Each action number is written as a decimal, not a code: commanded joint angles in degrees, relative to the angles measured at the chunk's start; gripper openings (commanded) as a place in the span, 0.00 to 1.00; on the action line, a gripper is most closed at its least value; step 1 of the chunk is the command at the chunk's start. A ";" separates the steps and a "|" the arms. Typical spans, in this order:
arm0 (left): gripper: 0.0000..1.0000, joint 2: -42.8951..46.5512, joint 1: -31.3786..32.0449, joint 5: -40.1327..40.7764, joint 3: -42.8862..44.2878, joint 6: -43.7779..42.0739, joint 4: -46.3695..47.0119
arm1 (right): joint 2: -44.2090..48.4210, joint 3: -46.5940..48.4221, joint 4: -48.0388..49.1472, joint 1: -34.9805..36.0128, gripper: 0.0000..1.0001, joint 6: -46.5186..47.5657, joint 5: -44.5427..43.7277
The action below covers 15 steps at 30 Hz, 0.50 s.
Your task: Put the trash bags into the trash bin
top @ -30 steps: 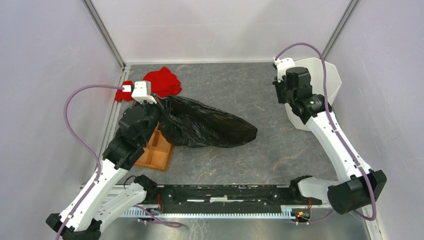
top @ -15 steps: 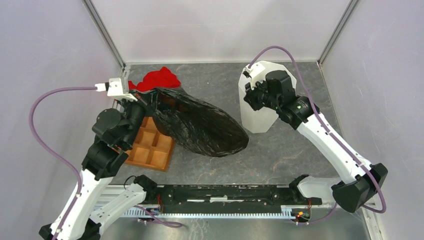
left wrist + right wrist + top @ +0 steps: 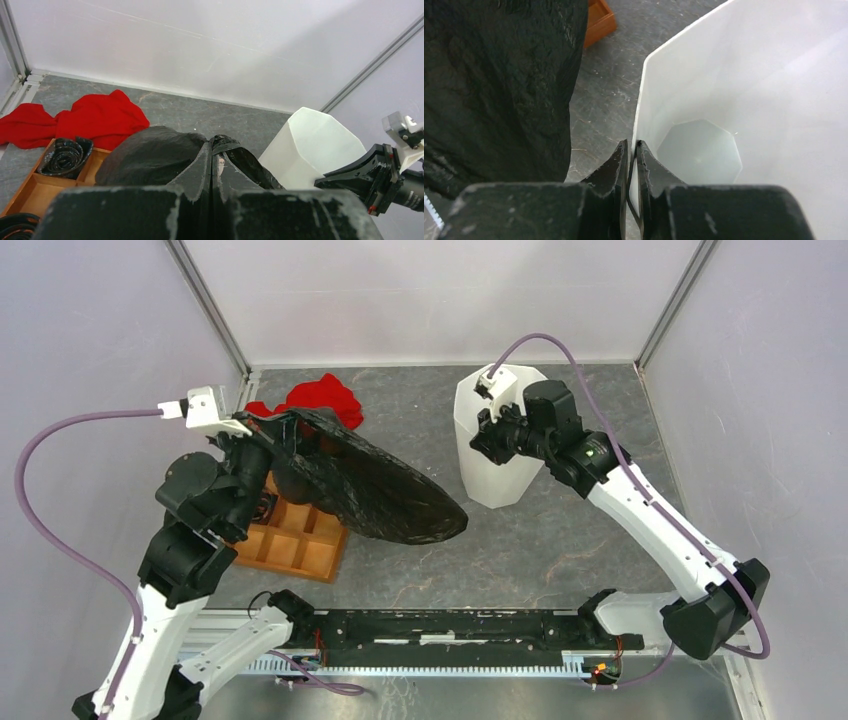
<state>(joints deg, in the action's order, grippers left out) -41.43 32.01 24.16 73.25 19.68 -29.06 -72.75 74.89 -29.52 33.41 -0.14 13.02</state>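
**Bag pinched, bin gripped at rim**

Near edge: black base rail [image 3: 450,625], with both arms rising from it. Counter [image 3: 560,550] is grey, marbled and matte, with a few pale scuffs. Left of centre sits an orange compartment tray [image 3: 300,545]. Far left corner: red cloth [image 3: 320,400], heaped. White walls on three sides, with aluminium posts in the far corners.

Trash bag [image 3: 380,490]: glossy black film, crinkled and slack. Its upper end is bunched in the closed left claw [image 3: 212,150] above the tray. The body slopes down rightward, low tip near the bin's foot.

Trash bin [image 3: 500,480]: white, translucent, faceted, upright, mouth open. Right claw [image 3: 634,147] is clamped across its rim wall.
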 commanded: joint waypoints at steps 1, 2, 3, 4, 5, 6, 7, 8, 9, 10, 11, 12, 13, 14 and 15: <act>0.02 -1.64 0.25 2.08 4.11 3.72 -2.25 | -0.90 1.81 3.50 2.06 0.00 0.71 1.41; 0.02 -1.94 0.31 1.74 4.62 4.11 -2.54 | -0.84 1.67 2.89 2.50 0.01 2.14 0.50; 0.02 -2.04 0.25 1.34 4.88 4.47 -2.55 | -0.55 1.39 2.72 2.78 0.02 2.57 -0.09; 0.02 -2.08 0.25 1.17 4.88 4.83 -2.50 | -0.07 1.10 2.94 2.88 0.04 2.81 -0.25; 0.02 -2.20 0.25 1.26 4.90 5.06 -2.50 | 0.59 0.79 3.34 2.83 0.10 2.87 -0.26; 0.02 -2.36 0.25 1.50 4.97 5.12 -2.57 | 1.12 0.74 3.68 2.84 0.14 2.87 -0.20; 0.02 -2.56 0.25 1.81 5.11 5.11 -2.51 | 1.60 0.86 3.83 2.94 0.20 2.93 -0.31; 0.02 -2.86 0.25 2.11 5.40 5.04 -2.57 | 2.18 1.07 3.83 2.91 0.25 3.08 -0.47; 0.02 -3.20 0.25 2.26 5.70 4.90 -2.61 | 2.77 1.43 3.64 2.88 0.31 3.34 -0.94; 0.02 -3.60 0.29 2.33 6.20 4.75 -2.67 | 3.29 1.65 3.43 2.97 0.39 3.56 -1.59; 0.02 -4.05 0.25 2.30 6.73 4.50 -2.68 | 3.97 1.75 3.33 3.00 0.45 3.74 -2.41; 0.02 -4.41 0.26 2.29 7.25 4.21 -2.82 | 4.77 1.62 3.38 3.08 0.52 3.96 -3.02; 0.02 -4.70 0.25 2.29 7.86 3.96 -2.89 | 5.46 1.43 3.41 3.23 0.57 4.01 -3.39; 0.02 -4.93 0.29 2.29 8.13 3.70 -2.93 | 6.20 1.22 3.49 3.37 0.60 4.01 -3.62; 0.02 -5.14 0.25 2.37 8.59 3.54 -3.02 | 6.83 1.11 3.43 3.59 0.64 3.97 -3.70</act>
<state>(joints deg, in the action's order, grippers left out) -45.74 32.01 25.41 78.70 22.76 -32.12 -69.87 74.89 -28.25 36.34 3.14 11.25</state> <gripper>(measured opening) 0.025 0.589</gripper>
